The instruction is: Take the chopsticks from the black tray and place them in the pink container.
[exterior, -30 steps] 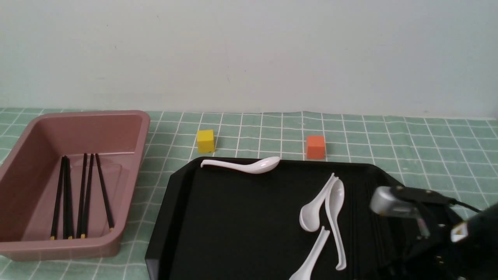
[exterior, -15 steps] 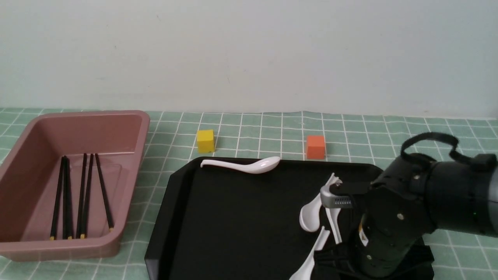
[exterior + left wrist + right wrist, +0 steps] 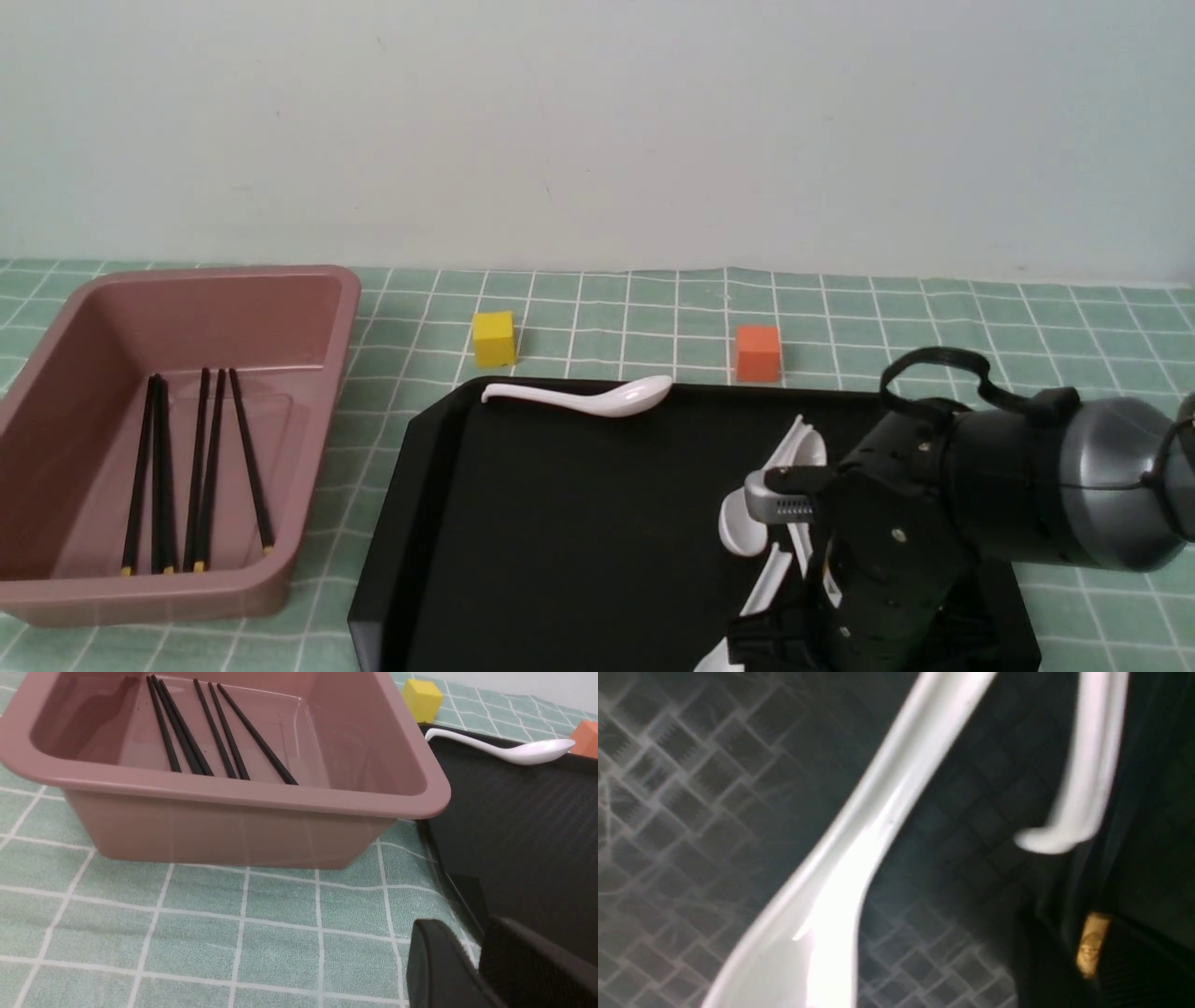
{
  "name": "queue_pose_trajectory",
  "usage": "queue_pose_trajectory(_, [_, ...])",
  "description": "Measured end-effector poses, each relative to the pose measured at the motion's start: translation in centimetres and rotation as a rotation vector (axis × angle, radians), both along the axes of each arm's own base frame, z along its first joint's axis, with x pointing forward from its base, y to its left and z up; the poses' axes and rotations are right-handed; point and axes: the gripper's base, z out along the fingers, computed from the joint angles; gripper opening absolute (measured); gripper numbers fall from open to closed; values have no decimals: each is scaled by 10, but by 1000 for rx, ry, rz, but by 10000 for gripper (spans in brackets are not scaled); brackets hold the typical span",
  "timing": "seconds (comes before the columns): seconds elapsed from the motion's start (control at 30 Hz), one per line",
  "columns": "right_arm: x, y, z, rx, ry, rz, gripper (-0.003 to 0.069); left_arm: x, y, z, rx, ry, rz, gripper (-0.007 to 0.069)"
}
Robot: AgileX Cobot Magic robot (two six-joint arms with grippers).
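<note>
Green checked cloth (image 3: 607,308). Right gripper (image 3: 780,644) low over black tray (image 3: 560,523) beside white spoons (image 3: 742,527), likely seeking gold-tipped chopstick (image 3: 1092,945); grip: cannot tell. Six chopsticks (image 3: 196,467) lie in pink container (image 3: 308,308).

At nine o'clock in the front view, the pink container (image 3: 140,597) is smooth plastic with a soft sheen, and the chopsticks (image 3: 207,467) in it are slick black with yellow-gold tips. The black tray (image 3: 560,523) at six o'clock is matt, its floor finely cross-hatched. The white spoons (image 3: 597,399) on it are glossy plastic. The tablecloth (image 3: 1027,345) looks like napped green cloth. The yellow cube (image 3: 493,338) and orange cube (image 3: 757,353) are matt.
</note>
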Motion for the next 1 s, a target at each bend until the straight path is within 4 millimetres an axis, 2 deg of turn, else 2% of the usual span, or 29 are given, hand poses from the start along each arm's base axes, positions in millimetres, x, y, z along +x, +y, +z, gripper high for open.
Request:
queue_pose_trajectory(0.13, [-3,-4,4,-30,19,4,145,0,0,0,0,0,0,163])
queue_pose_trajectory(0.27, [-10,-10,21,-54,32,2,145,0,0,0,0,0,0,163])
queue_pose_trajectory(0.43, [-23,-18,77,13,-18,-12,145,0,0,0,0,0,0,163])
queue_pose_trajectory(0.5, [-20,-7,113,146,-86,37,145,0,0,0,0,0,0,163])
queue_pose_trajectory(0.53, [-17,-1,123,195,-106,63,145,0,0,0,0,0,0,163])
queue_pose_trajectory(0.63, [-6,30,160,395,-191,211,145,0,0,0,0,0,0,163])
queue_pose_trajectory(0.67, [-3,41,165,432,-209,249,145,0,0,0,0,0,0,163])
queue_pose_trajectory(0.77, [10,91,187,599,-294,428,145,0,0,0,0,0,0,166])
queue_pose_trajectory(0.8, [14,100,184,611,-294,450,145,0,0,0,0,0,0,166])
queue_pose_trajectory(0.83, [19,130,188,679,-345,538,145,0,0,0,0,0,0,166])
queue_pose_trajectory(0.9, [28,168,181,741,-397,620,145,0,0,0,0,0,0,167])
queue_pose_trajectory(1.0, [40,216,155,797,-441,681,145,0,0,0,0,0,0,174])
